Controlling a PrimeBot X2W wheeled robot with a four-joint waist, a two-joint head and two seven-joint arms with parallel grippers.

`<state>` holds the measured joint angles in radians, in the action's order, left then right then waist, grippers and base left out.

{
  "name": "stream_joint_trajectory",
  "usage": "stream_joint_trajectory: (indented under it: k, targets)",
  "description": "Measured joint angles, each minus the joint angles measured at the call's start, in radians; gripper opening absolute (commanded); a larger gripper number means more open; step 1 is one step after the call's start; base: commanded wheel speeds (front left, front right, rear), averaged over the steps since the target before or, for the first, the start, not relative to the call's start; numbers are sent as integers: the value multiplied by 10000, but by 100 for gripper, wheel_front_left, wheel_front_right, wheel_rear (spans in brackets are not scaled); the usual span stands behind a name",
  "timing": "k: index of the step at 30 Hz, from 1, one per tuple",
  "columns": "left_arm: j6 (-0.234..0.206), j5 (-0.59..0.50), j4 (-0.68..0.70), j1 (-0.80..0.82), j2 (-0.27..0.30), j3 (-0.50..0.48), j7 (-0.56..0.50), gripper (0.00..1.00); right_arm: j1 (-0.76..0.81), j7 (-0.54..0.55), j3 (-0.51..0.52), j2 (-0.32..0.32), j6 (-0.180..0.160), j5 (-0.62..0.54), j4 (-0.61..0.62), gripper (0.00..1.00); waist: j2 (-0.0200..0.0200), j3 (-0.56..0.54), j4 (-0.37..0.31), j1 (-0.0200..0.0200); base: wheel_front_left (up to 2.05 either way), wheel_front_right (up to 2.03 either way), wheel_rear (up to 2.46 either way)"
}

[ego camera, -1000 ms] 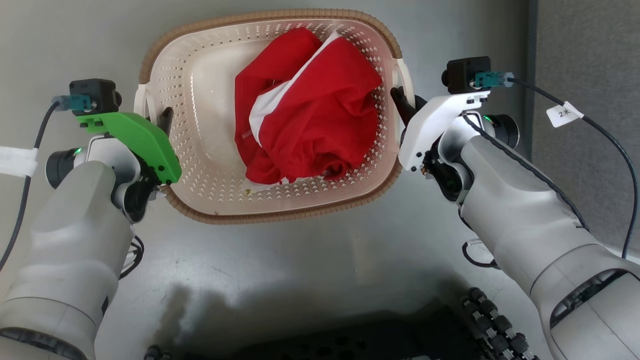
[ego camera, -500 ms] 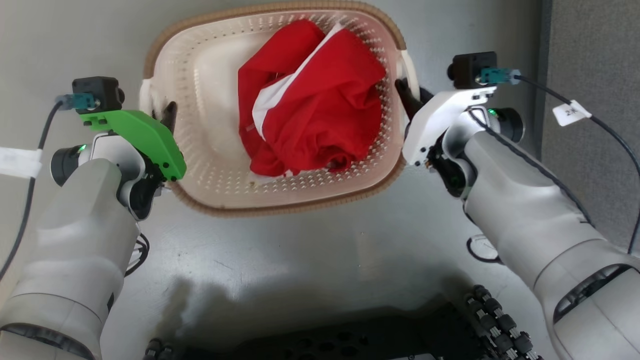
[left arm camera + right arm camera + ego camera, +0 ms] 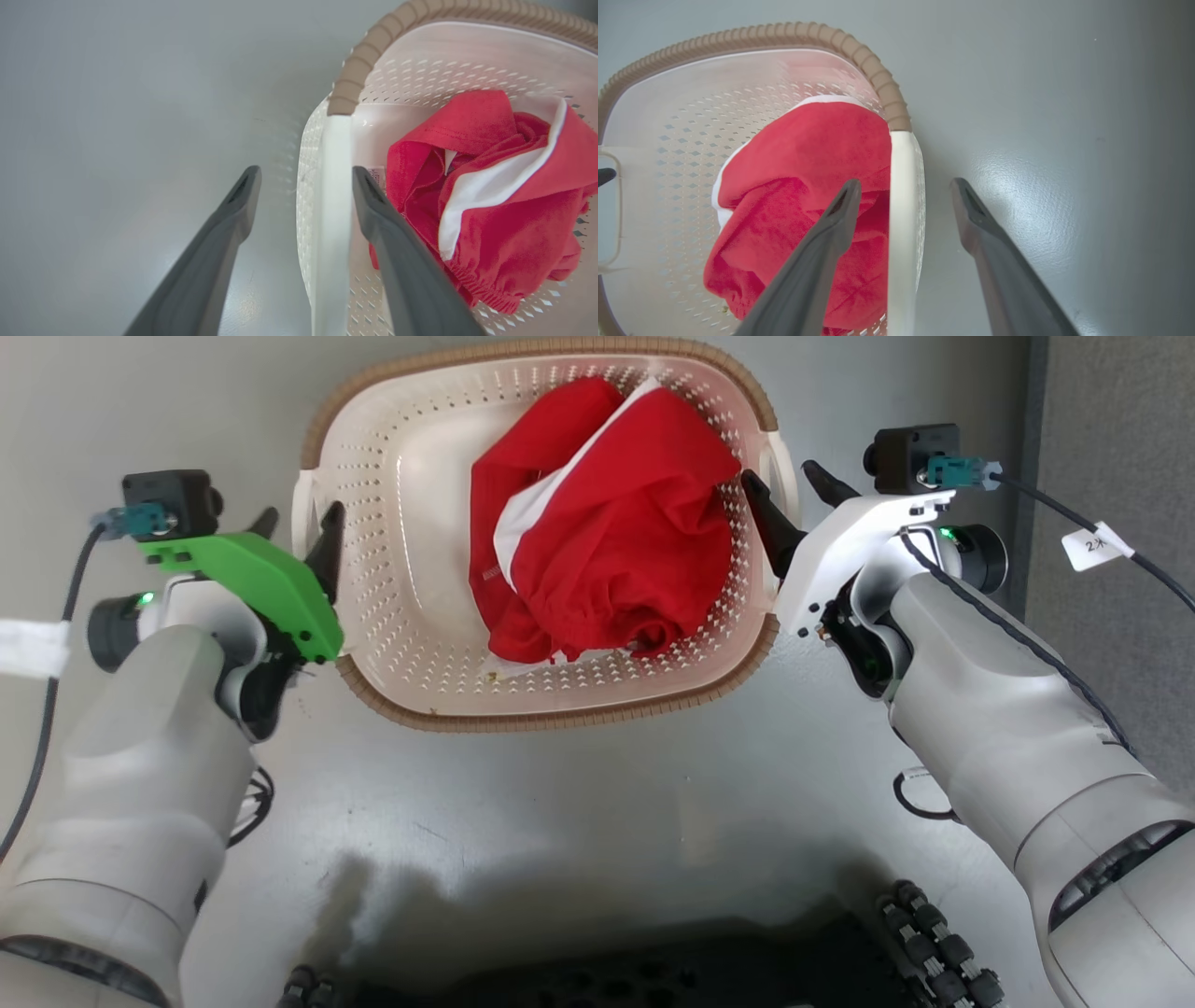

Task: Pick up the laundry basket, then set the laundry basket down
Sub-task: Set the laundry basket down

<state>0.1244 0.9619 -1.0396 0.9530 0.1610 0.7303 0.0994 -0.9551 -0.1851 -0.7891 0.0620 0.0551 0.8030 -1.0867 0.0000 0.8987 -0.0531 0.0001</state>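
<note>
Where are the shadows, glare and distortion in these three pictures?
Head view: sharp, a broad dark shadow lies on the floor at the bottom. Left wrist view: the basket rim bows from the wide lens. Right wrist view: glare whitens the floor right of the white handle.

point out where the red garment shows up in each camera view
Head view: red garment at top centre, in the right half of the laundry basket.
Left wrist view: right side of the picture, inside the basket.
Right wrist view: lower left of centre.
Shared landmark: the brown woven rim curving around the garment.
</note>
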Motion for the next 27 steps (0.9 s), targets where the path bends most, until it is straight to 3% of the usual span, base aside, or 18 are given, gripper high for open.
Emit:
stream_joint_trajectory:
  k: [10, 27]
  targets:
    - [2, -451, 50, -299, 234, 221, 1313, 100, 538, -360, -194, -4, 79, -10, -63, 100, 0, -713, 8, 0, 0, 0, 0]
    - [0, -790, 819, -1662, 518, -107, 1523, 100, 1689, -612, 88, -6, 140, -33, 190, 100, 0, -2918, -112, -1, 0, 0, 0]
